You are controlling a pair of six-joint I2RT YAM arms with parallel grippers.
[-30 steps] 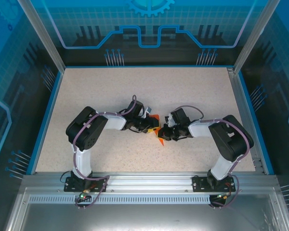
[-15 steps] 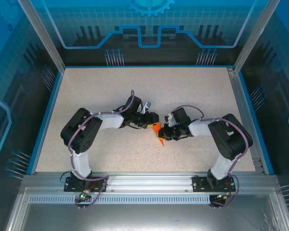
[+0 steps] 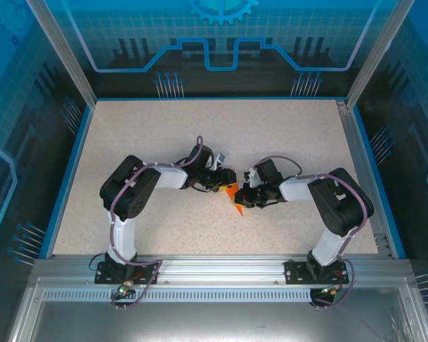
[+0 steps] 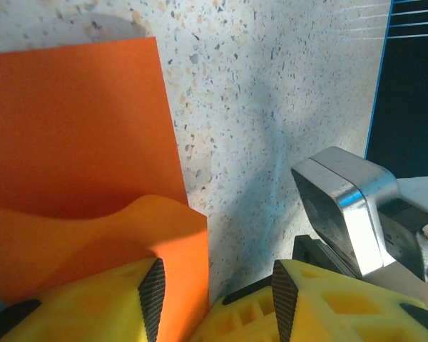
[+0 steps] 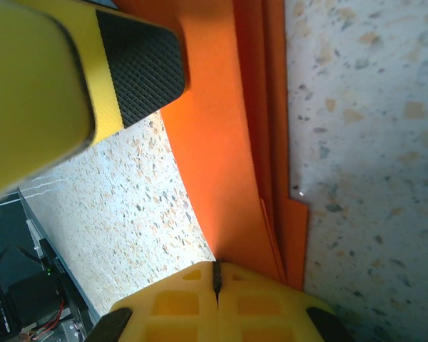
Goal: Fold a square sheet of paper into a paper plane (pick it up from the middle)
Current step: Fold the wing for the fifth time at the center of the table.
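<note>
The orange paper (image 3: 233,194), folded into a narrow pointed wedge of several layers, lies on the speckled table (image 3: 164,135) between the two grippers. My left gripper (image 3: 220,181) is open just left of it. In the left wrist view its jaws (image 4: 217,265) stand apart, and a raised flap of the paper (image 4: 78,142) rests against the left pad (image 4: 152,296). My right gripper (image 3: 245,197) is at the paper's right side. In the right wrist view it (image 5: 216,267) is shut, and the curved paper (image 5: 228,128) runs down into its seam.
A blue rim (image 3: 70,171) and a metal frame (image 3: 364,164) surround the table. The right gripper's silver body (image 4: 342,206) sits close beside the left jaws. The left gripper's finger (image 5: 139,64) hangs over the paper in the right wrist view. Free table lies behind and to both sides.
The left arm's elbow swung out to the left and came back. Its gripper moved slightly toward the back over the paper, covering the orange that showed behind it. The right arm has not moved.
</note>
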